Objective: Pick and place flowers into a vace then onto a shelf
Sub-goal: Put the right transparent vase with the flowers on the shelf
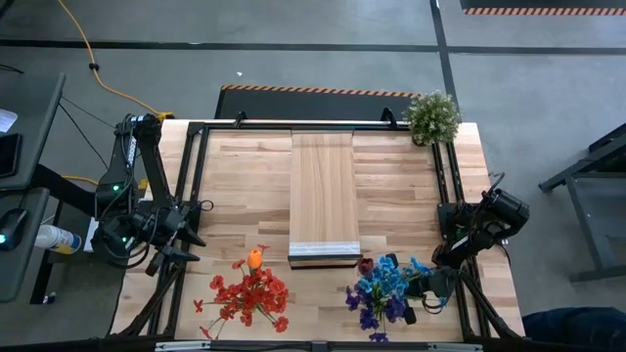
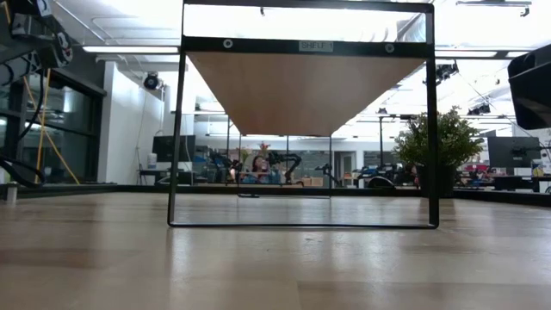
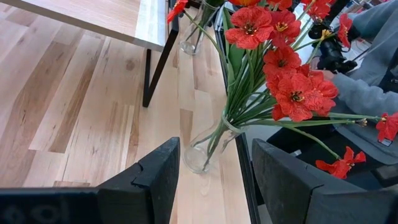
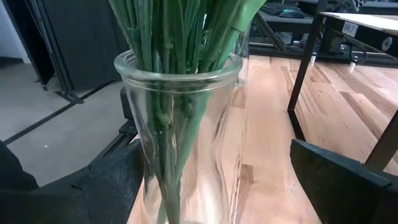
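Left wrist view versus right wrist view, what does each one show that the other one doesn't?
Only the left wrist view shows the red flowers, fanned out of a glass vase that stands ahead of the open left gripper, plus a grey sleeve beyond the table edge.

Only the right wrist view shows a close-up of another vase, packed with green stems, standing between the open right gripper's fingers, not yet clamped.

Both show the wooden table and the shelf on its dark leg.
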